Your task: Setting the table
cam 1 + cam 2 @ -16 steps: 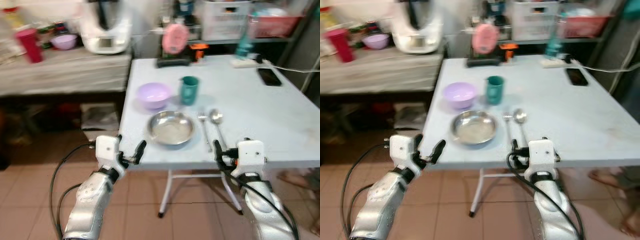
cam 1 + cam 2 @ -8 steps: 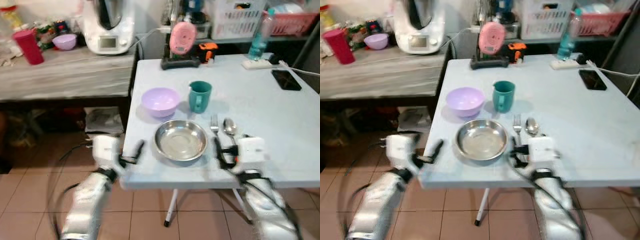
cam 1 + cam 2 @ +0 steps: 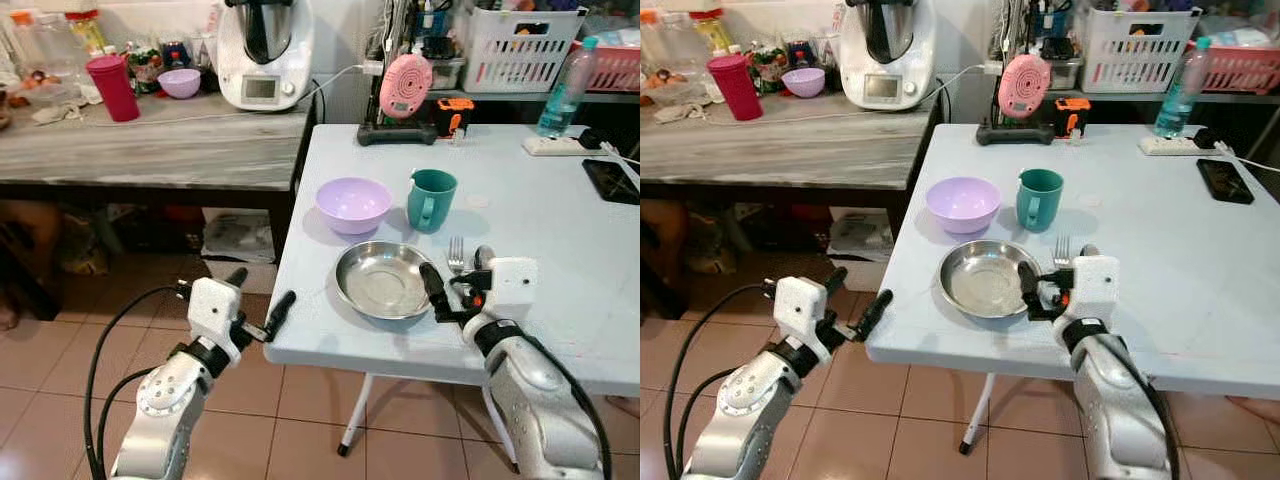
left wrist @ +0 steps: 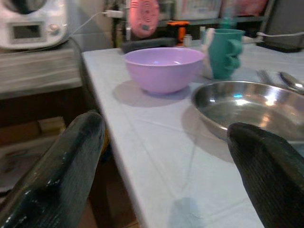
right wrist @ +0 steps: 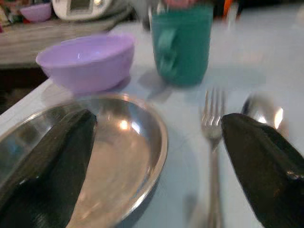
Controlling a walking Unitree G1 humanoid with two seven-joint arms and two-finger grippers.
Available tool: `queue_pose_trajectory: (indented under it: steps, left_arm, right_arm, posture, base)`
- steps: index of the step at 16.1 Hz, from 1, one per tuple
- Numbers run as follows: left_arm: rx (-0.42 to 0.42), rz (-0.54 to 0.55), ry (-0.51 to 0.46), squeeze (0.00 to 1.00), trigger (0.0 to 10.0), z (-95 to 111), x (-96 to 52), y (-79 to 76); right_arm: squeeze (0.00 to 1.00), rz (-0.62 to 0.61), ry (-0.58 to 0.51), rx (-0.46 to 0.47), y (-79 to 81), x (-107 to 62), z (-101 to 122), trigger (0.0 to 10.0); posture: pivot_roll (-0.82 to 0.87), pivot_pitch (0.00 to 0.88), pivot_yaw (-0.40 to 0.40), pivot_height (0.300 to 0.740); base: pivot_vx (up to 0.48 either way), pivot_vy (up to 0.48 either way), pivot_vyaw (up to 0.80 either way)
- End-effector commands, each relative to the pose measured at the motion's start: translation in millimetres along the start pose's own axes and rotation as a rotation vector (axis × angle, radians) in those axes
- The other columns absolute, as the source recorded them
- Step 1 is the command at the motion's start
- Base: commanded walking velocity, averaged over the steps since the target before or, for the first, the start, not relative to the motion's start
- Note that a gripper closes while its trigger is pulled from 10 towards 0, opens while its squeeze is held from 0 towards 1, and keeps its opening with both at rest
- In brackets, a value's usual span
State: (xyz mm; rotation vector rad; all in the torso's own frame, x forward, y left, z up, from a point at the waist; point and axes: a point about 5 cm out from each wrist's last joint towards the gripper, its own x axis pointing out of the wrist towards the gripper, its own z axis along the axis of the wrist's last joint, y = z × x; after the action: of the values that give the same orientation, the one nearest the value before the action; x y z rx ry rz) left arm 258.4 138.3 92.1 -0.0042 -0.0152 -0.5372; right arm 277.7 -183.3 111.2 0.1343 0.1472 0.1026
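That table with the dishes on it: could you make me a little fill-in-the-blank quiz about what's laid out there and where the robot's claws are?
1. The bowl beside the green mug is coloured ____.
2. Just right of the steel plate lies a fork, and right of the fork a ____.
3. The right gripper hovers with its fingers ____ over the plate's right edge and the fork.
4. The left gripper is near the table's front ____ corner.

Missing words: purple; spoon; open; left
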Motion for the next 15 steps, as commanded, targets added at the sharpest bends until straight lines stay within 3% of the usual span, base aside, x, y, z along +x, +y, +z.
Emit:
queue_pose_trajectory:
  steps: [1, 7, 15]
  left_arm:
    - [0.060, -0.060, -0.020, 0.00, 10.0, 5, -0.6, -5.7]
    - [0.072, -0.111, -0.006, 0.00, 10.0, 3, -4.9, -8.0]
    - [0.050, -0.109, 0.008, 0.00, 10.0, -4, -8.8, -8.1]
  right_arm:
    - [0.00, 0.014, 0.027, 0.058, -1.4, 3.5, -3, 10.0]
    - [0.00, 0.034, 0.064, 0.077, -9.0, 17.2, -4, 10.0]
    - [0.00, 0.031, 0.043, -0.011, -2.1, 29.4, -4, 10.0]
  posture:
    - [-0.25, 0.000, 0.053, 0.740]
    - [-0.24, 0.000, 0.059, 0.740]
    - [-0.23, 0.000, 0.055, 0.740]
  base:
    - [0.000, 0.000, 0.00]
    - [0.000, 0.000, 0.00]
    - [0.000, 0.000, 0.00]
